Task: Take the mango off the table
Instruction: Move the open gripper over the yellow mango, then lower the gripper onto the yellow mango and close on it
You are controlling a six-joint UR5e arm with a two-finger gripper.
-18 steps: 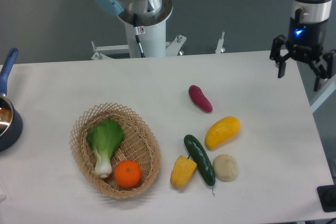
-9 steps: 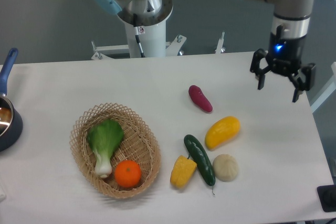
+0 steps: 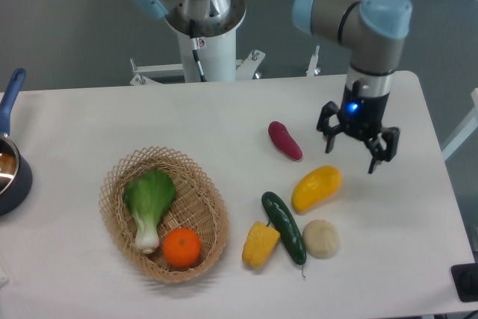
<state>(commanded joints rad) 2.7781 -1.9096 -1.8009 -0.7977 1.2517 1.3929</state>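
Just below and to the left of the end effector [image 3: 357, 148], the mango [image 3: 317, 188] lies on the white bench [image 3: 224, 117], its long axis slanting from lower left to upper right. Beside the mango sit a cucumber [image 3: 283, 227], a pale round bun [image 3: 321, 238] and a purple sweet potato [image 3: 285, 140]. The end effector hangs with its fingers spread apart, holding and touching nothing; a short descent toward the mango looks due.

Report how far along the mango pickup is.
Done: nothing is lifted; the mango lies on the table beside the cucumber. In hand: the gripper hangs open and empty, up and to the right of the mango, not touching it. Left: line up over the fruit, lower, close on it and lift.
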